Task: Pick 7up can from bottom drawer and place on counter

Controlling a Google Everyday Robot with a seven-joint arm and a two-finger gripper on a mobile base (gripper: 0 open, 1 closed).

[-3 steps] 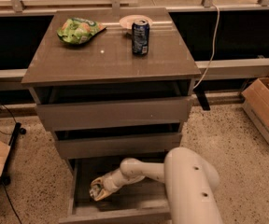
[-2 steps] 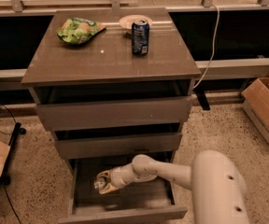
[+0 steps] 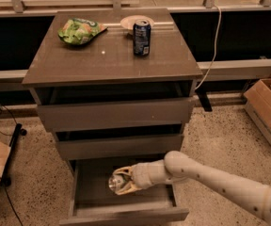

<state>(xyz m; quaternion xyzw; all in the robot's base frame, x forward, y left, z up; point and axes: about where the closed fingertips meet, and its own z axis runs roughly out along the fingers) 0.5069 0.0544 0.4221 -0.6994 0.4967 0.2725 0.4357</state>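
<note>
The 7up can [image 3: 116, 183] is up above the bottom drawer [image 3: 92, 194], and your gripper [image 3: 126, 181] is right on it. The 2 fingers look pinched on the can, 1 above and 1 below. The can is tipped on its side, with a shiny round end facing out to the left. It is off the drawer floor.

Behind the gripper, the arm [image 3: 211, 179] comes in from the right, over the side wall of the drawer. The drawer is pulled out, so there is room above the can. The 2 drawers above, the middle one [image 3: 119, 146] and the top one [image 3: 116, 115], stick out a little too.

So I think you are past the grab step, and the lift is under way. Bring the can toward you first, out past the drawer fronts, so it does not bump them. Then go on up to the counter [image 3: 102, 62].

On the counter there is a dark blue can [image 3: 141, 31], a green snack bag [image 3: 79, 30] and a small white dish [image 3: 131, 21] at the back. The front part is bare. Put the can down there, well apart from the blue can, and stand it up if you can.
</note>
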